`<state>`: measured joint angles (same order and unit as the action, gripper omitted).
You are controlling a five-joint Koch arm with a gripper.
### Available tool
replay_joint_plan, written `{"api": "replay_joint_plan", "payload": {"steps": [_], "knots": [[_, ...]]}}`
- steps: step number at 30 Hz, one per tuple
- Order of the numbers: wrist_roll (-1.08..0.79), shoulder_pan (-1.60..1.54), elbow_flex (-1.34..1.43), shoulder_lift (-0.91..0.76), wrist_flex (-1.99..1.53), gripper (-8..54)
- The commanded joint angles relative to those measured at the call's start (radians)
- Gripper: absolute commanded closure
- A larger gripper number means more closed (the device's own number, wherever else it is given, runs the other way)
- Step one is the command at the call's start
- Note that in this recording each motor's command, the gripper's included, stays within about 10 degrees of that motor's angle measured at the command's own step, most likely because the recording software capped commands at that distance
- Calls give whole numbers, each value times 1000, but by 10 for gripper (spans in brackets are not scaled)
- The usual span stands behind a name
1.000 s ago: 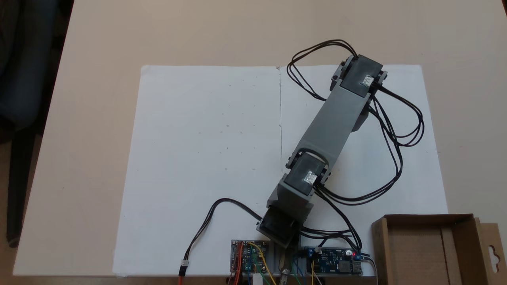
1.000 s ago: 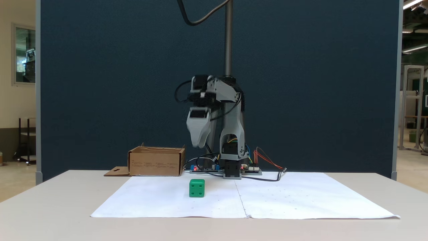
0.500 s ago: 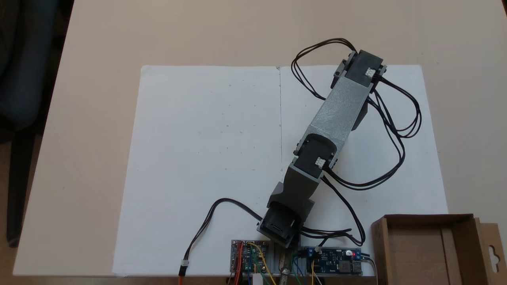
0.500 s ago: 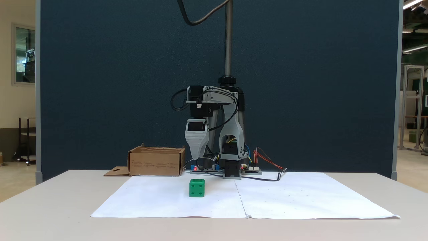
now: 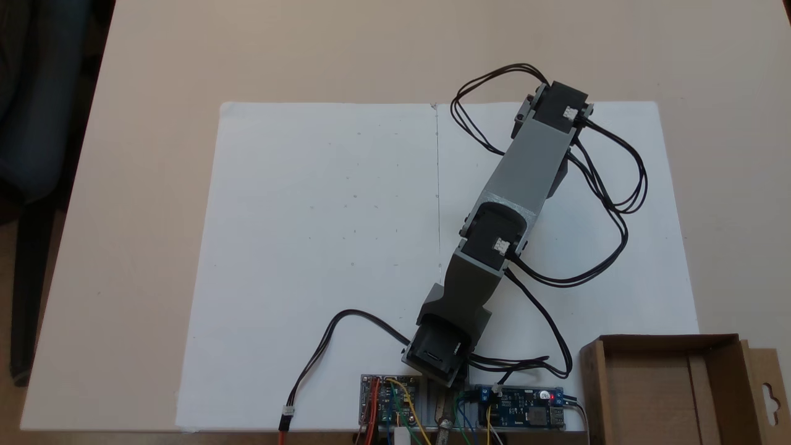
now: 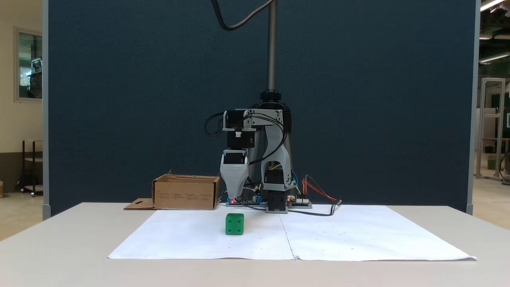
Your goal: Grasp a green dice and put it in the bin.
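One dice [image 6: 234, 223], green, sits on the white paper [image 6: 191, 235] on the table [image 6: 59, 247], in front of the arm's base and well apart from the bin [image 6: 186, 193], which stands at the table's back edge, left of the arm in that fixed view. Gripper [image 6: 234, 196] hangs tip-down above and behind the dice, not touching it; only one grey tapered jaw faces the camera, so I cannot tell whether it is wide or narrow. Judgement: the dice looks like hard plastic, light, stiff, smooth-faced, likely a bit slippery; best taken across two opposite flat faces, squarely, not on edges or corners. Faint print lines on the bin's front wall are too small to read; no other labels legible.
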<state>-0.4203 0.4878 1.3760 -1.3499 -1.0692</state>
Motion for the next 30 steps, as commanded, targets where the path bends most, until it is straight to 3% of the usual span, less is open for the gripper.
{"api": "replay_joint_plan", "payload": {"steps": [1, 20, 30], "knots": [[-95, 14, 3, -18, 25, 12], [-98, 32, 41, -18, 51, 13], [-100, 28, 199, -18, 242, 14]]}}
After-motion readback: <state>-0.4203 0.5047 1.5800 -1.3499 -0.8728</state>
